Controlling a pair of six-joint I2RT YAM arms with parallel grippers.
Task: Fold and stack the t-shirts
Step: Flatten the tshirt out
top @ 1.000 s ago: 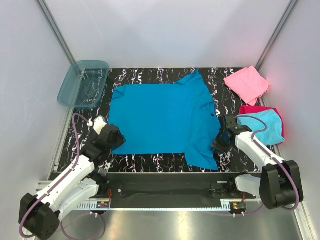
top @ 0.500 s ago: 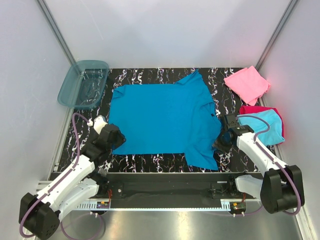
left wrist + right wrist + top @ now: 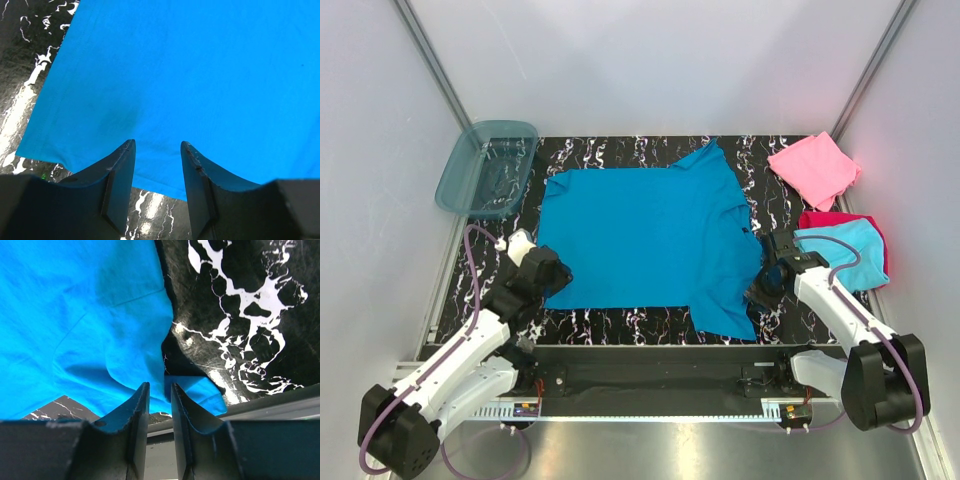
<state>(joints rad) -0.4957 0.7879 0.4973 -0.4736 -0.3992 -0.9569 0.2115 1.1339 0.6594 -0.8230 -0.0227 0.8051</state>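
Note:
The large teal-blue t-shirt (image 3: 640,235) lies spread flat on the black marbled table. My left gripper (image 3: 555,276) is open at its near left corner. In the left wrist view (image 3: 157,150) the jaws straddle the hem of the shirt (image 3: 200,65) without pinching it. My right gripper (image 3: 763,286) sits at the shirt's near right edge. In the right wrist view (image 3: 160,389) its jaws stand narrowly apart over a rumpled edge of the shirt (image 3: 75,315). A folded pink shirt (image 3: 814,166) lies back right. A folded cyan shirt (image 3: 855,250) lies on a magenta-red one (image 3: 820,218).
A translucent blue plastic tub (image 3: 485,168) stands at the back left corner. White walls close in on three sides. The metal rail (image 3: 650,355) at the table's near edge shows just behind my right fingers (image 3: 132,430).
My right gripper has shifted slightly along the shirt's right edge. The left arm and the shirt have barely moved.

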